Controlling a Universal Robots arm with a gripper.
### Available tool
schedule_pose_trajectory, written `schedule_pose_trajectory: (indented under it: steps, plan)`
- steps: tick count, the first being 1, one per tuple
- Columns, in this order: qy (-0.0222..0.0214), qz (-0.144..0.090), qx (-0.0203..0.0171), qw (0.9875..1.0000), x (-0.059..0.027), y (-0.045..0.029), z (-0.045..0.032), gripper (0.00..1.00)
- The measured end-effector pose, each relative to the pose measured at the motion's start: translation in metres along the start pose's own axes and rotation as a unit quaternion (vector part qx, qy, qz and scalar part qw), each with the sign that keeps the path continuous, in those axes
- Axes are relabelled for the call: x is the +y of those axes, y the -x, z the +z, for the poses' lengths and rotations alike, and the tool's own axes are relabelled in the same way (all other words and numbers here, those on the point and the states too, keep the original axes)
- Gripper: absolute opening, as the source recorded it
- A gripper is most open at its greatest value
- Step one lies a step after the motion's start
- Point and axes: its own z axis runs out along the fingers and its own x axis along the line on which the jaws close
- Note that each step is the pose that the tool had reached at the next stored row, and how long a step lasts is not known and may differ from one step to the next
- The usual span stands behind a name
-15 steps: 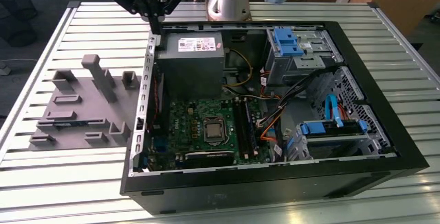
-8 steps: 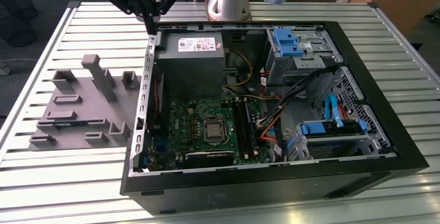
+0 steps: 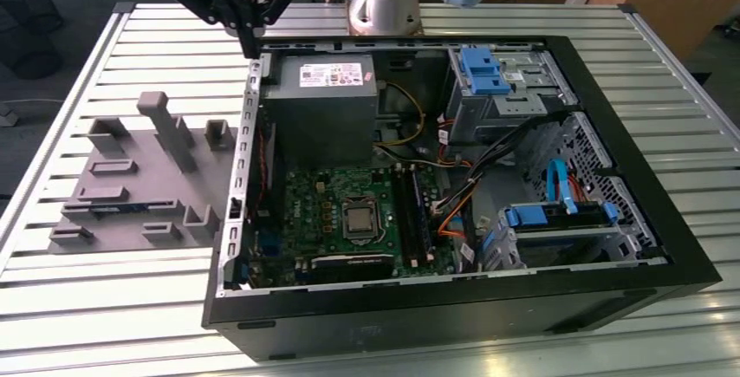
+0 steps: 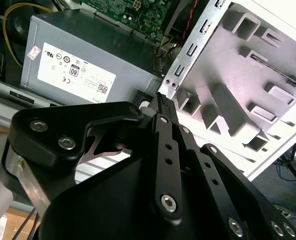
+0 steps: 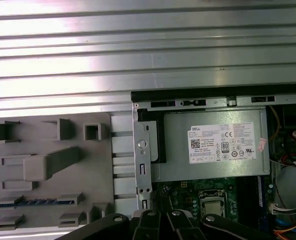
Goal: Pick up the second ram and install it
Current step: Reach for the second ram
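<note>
Arm's gripper (image 3: 249, 46) over corner of open computer case (image 3: 463, 308), fingers pressed together, empty. Second ram (image 5: 30, 201) lies in grey fixture (image 5: 95, 165) slot, near worktop (image 3: 116, 308) edge at exterior view's left.

The gripper (image 3: 248, 46), fingers together, hangs over the case's (image 3: 463, 308) far wall. The ram (image 3: 120, 209) lies in the fixture (image 3: 145, 188) near the table's (image 3: 116, 286) edge at the exterior view's left.
</note>
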Motion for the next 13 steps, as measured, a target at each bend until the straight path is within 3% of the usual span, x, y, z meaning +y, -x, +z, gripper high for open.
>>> schedule_pose_trajectory:
  steps: [13]
  plan:
    - [0.0,0.0,0.0,1.0,-0.0002,-0.0026,-0.0001,0.11]
